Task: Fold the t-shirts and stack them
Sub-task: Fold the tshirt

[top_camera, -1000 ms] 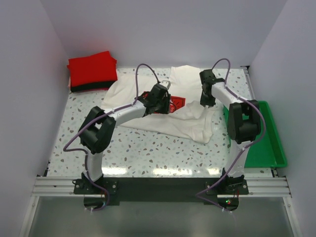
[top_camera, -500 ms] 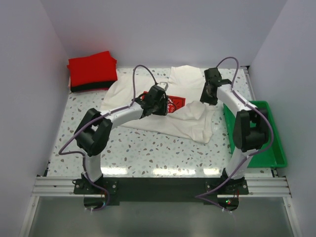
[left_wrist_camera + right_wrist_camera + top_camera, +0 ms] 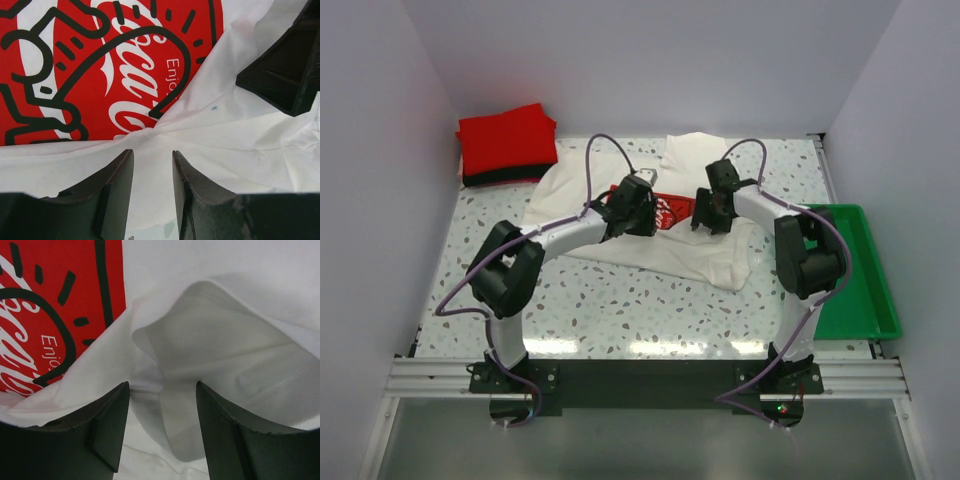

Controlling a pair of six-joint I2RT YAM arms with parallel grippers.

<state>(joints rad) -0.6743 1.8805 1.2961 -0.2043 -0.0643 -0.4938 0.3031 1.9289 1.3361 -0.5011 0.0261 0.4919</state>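
Nearest the arm bases, the speckled table point(image 3: 620, 305) carries a green tray point(image 3: 868, 300) at its right edge, seen only from above. Mid-table lies the cream-white t-shirt point(image 3: 705, 258), spread and rumpled, with both arms reaching onto its red print point(image 3: 676, 208). The overhead view shows the jaws, and the wrist cameras show them too. The left gripper point(image 3: 150, 155) has its jaws part open above the white cloth at the print's edge. Creases fan out from that spot, and a dark finger point(image 3: 285, 65) of the other arm is beside it. The right gripper point(image 3: 161, 387) stands spread wide over a loose white fold, gripping nothing. In the far left corner, visible only from above, a folded red t-shirt point(image 3: 508, 140) sits on a black t-shirt point(image 3: 490, 181).
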